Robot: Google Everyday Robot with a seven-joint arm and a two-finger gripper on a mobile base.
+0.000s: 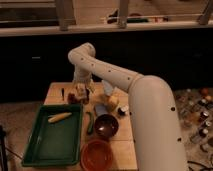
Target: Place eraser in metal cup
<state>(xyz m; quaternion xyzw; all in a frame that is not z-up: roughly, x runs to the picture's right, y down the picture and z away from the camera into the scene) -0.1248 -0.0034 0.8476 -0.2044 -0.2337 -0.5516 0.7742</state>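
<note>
My gripper [80, 93] hangs low over the back left part of the wooden table [55, 92], pointing down at a small cluster of objects there. A pale greyish cup [107, 88], probably the metal cup, stands just to the right of the gripper near the table's back edge. I cannot pick out the eraser. It may be under or in the gripper, which hides what lies below it.
A green tray [35, 150] at the front left holds a yellow banana-like item [60, 117]. A dark bowl [106, 125], an orange bowl [97, 154], a green stick-like item [90, 122], a yellow object [112, 101] and a thin dark item [63, 92] also sit on the table.
</note>
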